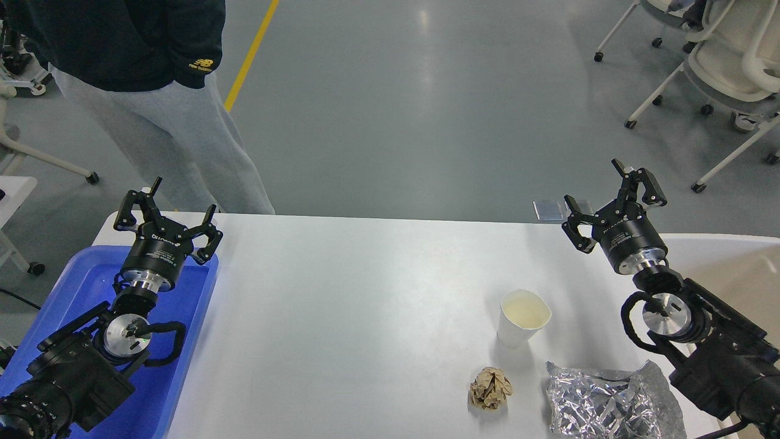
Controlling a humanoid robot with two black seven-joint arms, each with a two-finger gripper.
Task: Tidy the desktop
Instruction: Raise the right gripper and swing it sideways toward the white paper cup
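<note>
Right gripper (609, 198) open, empty, nearer the litter: paper cup (523, 317), paper ball (490, 388), foil bag (612, 402) lie below-left of it on the desktop (341, 317). Left gripper (167, 213) open over blue tray (183, 366), well apart.

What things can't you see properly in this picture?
- Silver foil bag, head view: its bottom is cut off by the lower edge.
- Blue tray: mostly covered by the left arm.
- Beige bin: cut off at the right edge; its contents are not visible.

White desktop (365, 317) — blue tray (183, 341), brown paper wad (490, 388), silver foil bag (609, 402).
</note>
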